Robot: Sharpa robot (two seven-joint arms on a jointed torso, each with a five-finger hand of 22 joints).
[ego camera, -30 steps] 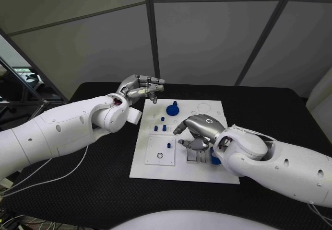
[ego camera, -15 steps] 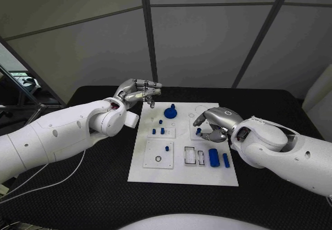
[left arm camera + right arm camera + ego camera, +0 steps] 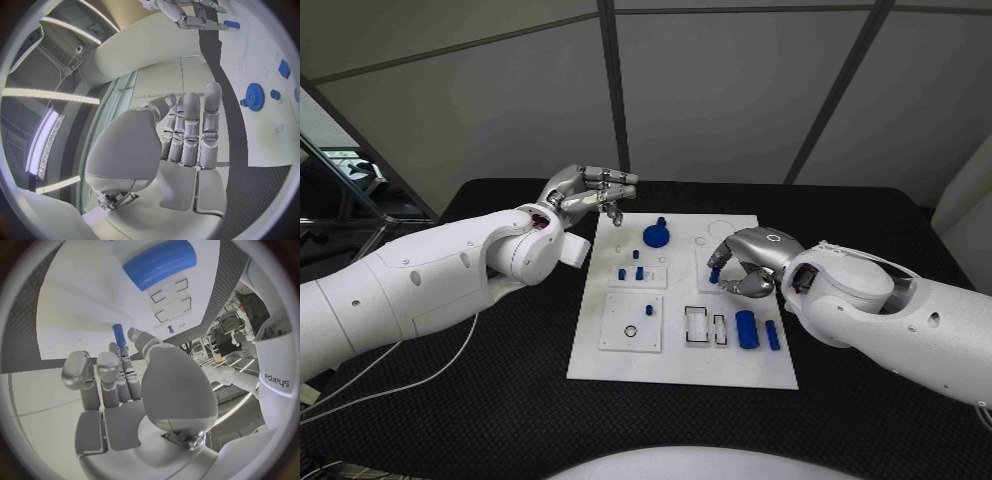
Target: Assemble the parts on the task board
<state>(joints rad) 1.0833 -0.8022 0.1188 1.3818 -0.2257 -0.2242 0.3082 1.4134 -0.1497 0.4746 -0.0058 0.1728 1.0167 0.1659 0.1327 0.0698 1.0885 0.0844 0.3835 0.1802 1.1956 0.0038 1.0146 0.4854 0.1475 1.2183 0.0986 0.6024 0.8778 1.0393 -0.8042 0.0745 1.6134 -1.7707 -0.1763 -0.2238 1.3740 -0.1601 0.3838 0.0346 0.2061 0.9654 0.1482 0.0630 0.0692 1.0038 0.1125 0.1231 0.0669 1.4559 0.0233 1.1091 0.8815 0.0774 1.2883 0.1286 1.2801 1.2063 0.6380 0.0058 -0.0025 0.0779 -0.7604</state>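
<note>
The white task board (image 3: 678, 365) lies mid-table. My right hand (image 3: 750, 262) hovers over its right middle and has thumb and finger open around a small blue peg (image 3: 715, 272). On the board are a blue gear (image 3: 656, 235), four other short blue pegs (image 3: 629, 270), a large blue cylinder (image 3: 746, 328) with a slimmer one (image 3: 772, 335) beside it, and a black ring (image 3: 630, 331). My left hand (image 3: 590, 190) hangs above the board's far left corner, fingers loosely bent, holding nothing. Its fingers (image 3: 190, 130) lie side by side.
Two rectangular slots (image 3: 702, 326) sit left of the large cylinder (image 3: 159, 262). The black table (image 3: 473, 400) runs around the board on all sides. Grey panel walls stand behind the table.
My right hand has moved from the near-right slots to the board's right middle. The left hand has barely moved.
</note>
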